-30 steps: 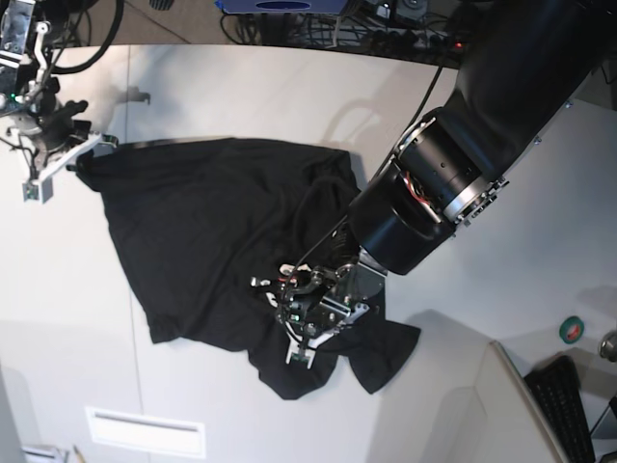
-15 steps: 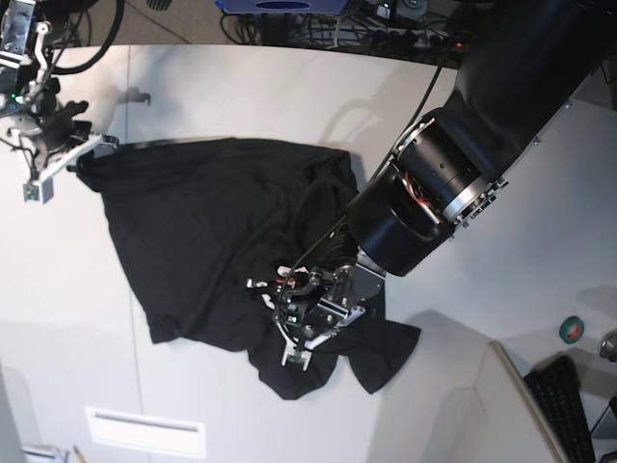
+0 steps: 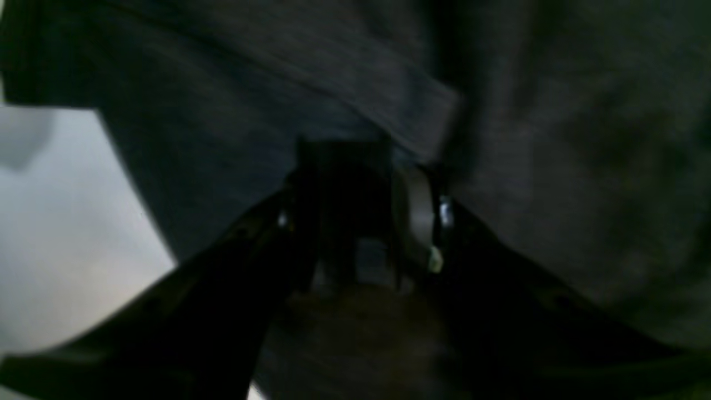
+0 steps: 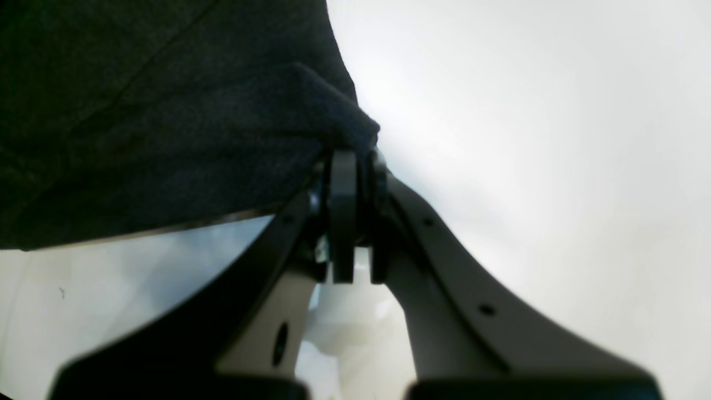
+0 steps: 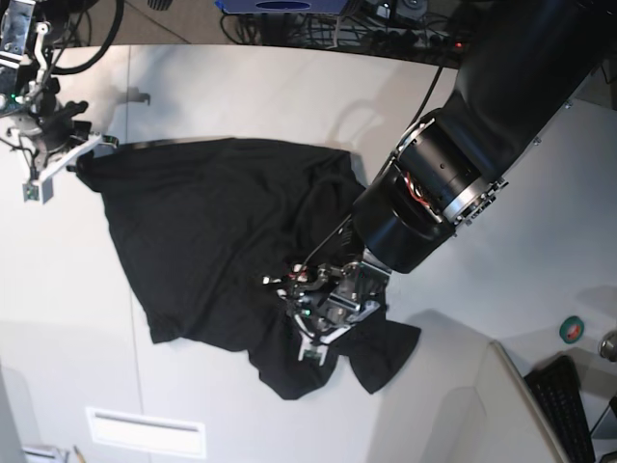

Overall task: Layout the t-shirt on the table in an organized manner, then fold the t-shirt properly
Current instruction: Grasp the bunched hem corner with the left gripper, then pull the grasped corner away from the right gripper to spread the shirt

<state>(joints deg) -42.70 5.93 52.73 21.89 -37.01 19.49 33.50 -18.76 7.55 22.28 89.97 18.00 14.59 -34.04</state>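
Observation:
The black t-shirt (image 5: 193,222) lies rumpled and partly spread on the off-white table (image 5: 241,87), with no print showing. My right gripper (image 5: 82,154) at the far left is shut on a corner of the t-shirt (image 4: 139,111), and its fingertips (image 4: 344,183) pinch the cloth well above the table (image 4: 527,111). My left gripper (image 5: 307,323) is down on the bunched lower part of the t-shirt (image 3: 555,139). In the left wrist view the left gripper (image 3: 361,222) has a dark fold between its jaws. They stand partly apart, and I cannot tell whether they pinch it.
My bulky left arm (image 5: 453,174) hangs over the right half of the table. A keyboard (image 5: 564,405) and a small green round object (image 5: 572,330) sit at the lower right. A white rectangular plate (image 5: 145,431) lies near the front edge. Cables (image 5: 386,29) run along the far edge.
My left gripper has shifted slightly right and up over the shirt's lower folds, and its jaws have narrowed. The right gripper and its held corner have not moved.

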